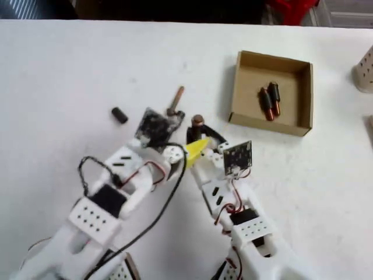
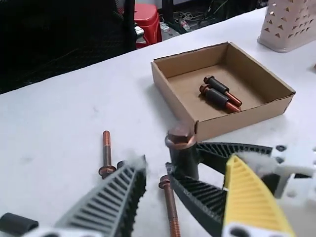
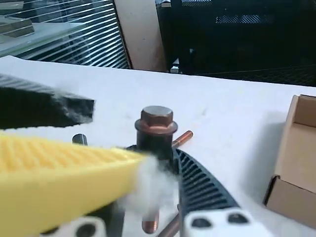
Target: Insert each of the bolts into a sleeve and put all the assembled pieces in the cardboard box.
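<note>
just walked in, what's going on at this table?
The right gripper holds a bolt seated in a sleeve, upright, short of the cardboard box. Two assembled pieces lie in the box. Two loose bolts and two sleeves lie on the table near the left arm.

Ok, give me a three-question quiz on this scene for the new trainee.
1. How many assembled pieces lie in the cardboard box?
2. True or false: the right gripper holds a sleeved bolt upright.
3. Which lies loose on the table: A) a sleeve, B) a nut, C) a washer?
Key: 1) two; 2) true; 3) A.
</note>
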Motion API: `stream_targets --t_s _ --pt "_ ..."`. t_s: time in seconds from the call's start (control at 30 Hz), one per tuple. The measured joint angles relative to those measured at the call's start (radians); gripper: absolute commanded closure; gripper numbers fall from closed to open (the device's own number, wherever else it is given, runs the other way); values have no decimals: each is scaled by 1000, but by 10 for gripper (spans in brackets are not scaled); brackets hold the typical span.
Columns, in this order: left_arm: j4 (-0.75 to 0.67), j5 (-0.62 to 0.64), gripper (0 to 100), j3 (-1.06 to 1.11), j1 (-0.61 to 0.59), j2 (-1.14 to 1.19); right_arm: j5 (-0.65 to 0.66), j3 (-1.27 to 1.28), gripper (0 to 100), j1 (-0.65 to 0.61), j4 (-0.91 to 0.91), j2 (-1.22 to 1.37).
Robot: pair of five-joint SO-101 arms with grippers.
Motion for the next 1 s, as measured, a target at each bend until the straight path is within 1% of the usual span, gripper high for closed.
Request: stream_targets --t_s 0.23,0.33,0.4,0.5,0.53,0.6,0.67,0.73,0.83,1.0 --pt "6 -2 729 203 -32 -310 2 0 982 2 0 0" --pt "58 8 744 258 -31 -468 2 0 982 2 5 0" --pt "84 46 808 272 -18 -588 0 0 982 6 5 -3" --pt "86 92 970 272 -17 -753 0 0 982 17 5 -3" --pt "86 98 989 272 -17 -795 0 0 982 17 5 -3" --pt "77 106 956 272 -34 -832 0 0 982 14 5 -3" --pt "46 114 983 272 -58 -835 0 0 982 12 5 -3" --pt "6 141 976 272 -95 -835 0 0 982 14 5 -3" --pt "-29 181 977 272 -172 -835 0 0 982 14 5 -3" --pt "-31 256 977 276 -310 -835 0 0 982 20 5 -3"
